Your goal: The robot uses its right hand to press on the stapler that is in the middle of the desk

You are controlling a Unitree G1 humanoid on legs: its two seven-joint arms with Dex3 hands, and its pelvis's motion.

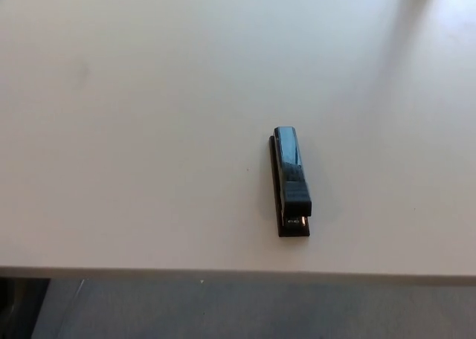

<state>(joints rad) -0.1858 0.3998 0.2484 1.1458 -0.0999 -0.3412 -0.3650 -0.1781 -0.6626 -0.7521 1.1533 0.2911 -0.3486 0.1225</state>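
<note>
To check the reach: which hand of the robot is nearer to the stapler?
Neither can be named: no hand shows in the head view. The stapler lies alone on the desk, near its front edge.

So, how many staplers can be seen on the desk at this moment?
1. The black stapler lies on the white desk, right of the middle and close to the near edge, its length running away from the robot. Nothing seems to hide another.
</note>
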